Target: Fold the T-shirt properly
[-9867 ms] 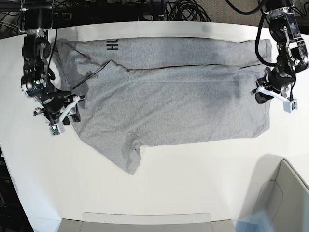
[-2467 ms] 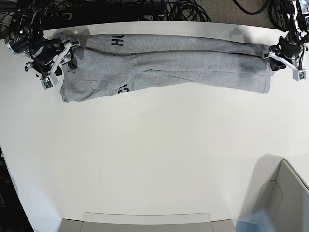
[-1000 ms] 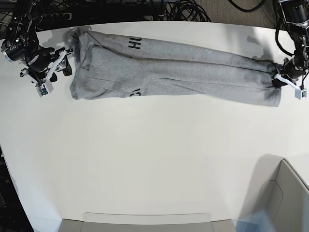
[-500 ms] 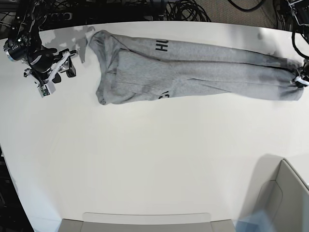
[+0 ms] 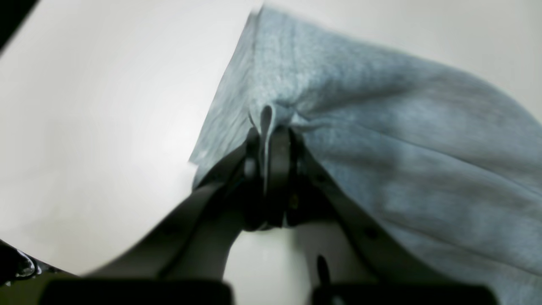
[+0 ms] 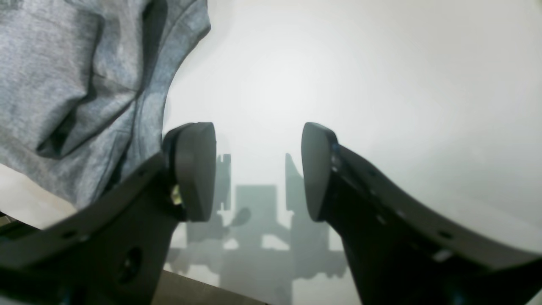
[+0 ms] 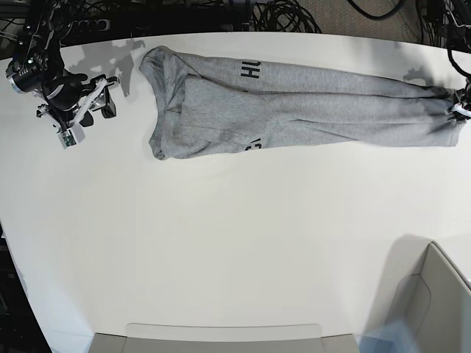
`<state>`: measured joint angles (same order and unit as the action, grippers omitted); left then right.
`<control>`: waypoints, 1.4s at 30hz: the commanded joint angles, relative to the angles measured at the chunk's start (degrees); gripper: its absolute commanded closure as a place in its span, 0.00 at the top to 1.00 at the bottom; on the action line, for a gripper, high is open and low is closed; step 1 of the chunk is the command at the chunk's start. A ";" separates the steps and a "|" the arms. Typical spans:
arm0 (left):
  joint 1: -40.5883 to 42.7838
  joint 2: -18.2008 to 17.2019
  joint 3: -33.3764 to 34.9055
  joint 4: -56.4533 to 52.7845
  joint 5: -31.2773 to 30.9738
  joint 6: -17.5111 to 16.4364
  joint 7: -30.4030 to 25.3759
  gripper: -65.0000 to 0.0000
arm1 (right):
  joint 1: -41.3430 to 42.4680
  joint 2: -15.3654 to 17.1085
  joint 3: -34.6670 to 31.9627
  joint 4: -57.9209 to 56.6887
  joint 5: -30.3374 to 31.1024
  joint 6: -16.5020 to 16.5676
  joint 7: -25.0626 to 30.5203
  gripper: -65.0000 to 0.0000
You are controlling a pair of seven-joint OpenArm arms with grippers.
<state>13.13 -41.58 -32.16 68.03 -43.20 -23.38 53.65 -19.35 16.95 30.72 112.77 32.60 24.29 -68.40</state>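
The grey T-shirt (image 7: 294,103) lies as a long folded band across the far side of the white table (image 7: 221,243), with black letters showing near its left end. In the base view my left gripper (image 7: 461,109) is at the far right edge, shut on the band's right end. The left wrist view shows its fingers (image 5: 279,169) pinching a fold of the T-shirt (image 5: 381,140). My right gripper (image 7: 105,94) stands open to the left of the shirt, apart from it. Nothing is between its fingertips (image 6: 194,169), and the T-shirt (image 6: 63,84) lies beside the left finger.
Black cables (image 7: 280,15) run behind the table's far edge. A grey bin (image 7: 434,294) stands at the front right corner, and a flat tray (image 7: 221,334) sits at the front edge.
The T-shirt has slid to the right, pulled by my left gripper toward the right edge. Its left end now lies clear of the open right gripper, which has also moved.
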 commanded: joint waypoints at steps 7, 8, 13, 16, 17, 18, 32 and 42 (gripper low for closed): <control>-5.70 -2.68 8.73 -9.08 -0.45 0.04 -4.99 0.27 | 0.23 1.03 0.18 0.77 0.32 0.63 0.84 0.49; -6.05 -2.59 9.09 -9.00 -0.45 0.12 -4.99 0.34 | 0.23 1.03 0.18 0.77 0.32 0.63 0.84 0.49; -7.10 -2.59 9.70 -8.65 -0.45 0.21 -4.37 0.33 | 0.23 1.29 0.18 0.77 0.32 0.63 0.84 0.49; -8.69 -2.86 16.38 -10.23 -0.45 0.21 -4.37 0.34 | 0.15 1.38 0.36 0.68 0.24 0.63 0.84 0.49; -9.13 -2.94 18.84 -11.63 -0.45 0.21 -4.72 0.34 | 0.15 1.56 0.36 0.68 0.24 0.63 0.84 0.49; -9.92 -2.94 20.43 -13.13 -0.45 0.21 -4.81 0.34 | 0.15 1.91 0.36 0.68 0.24 0.63 0.84 0.49; -9.83 0.13 32.29 -13.48 -0.71 -5.85 -4.37 0.00 | 0.59 2.17 0.44 0.68 0.24 0.63 0.84 0.49; -9.65 0.66 13.92 -13.13 -0.54 -5.85 -4.37 0.00 | 1.29 2.17 0.44 0.68 0.24 0.63 0.84 0.49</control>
<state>3.20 -40.47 -18.68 54.76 -44.58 -28.84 46.28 -18.39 18.37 30.63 112.75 32.36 24.29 -68.38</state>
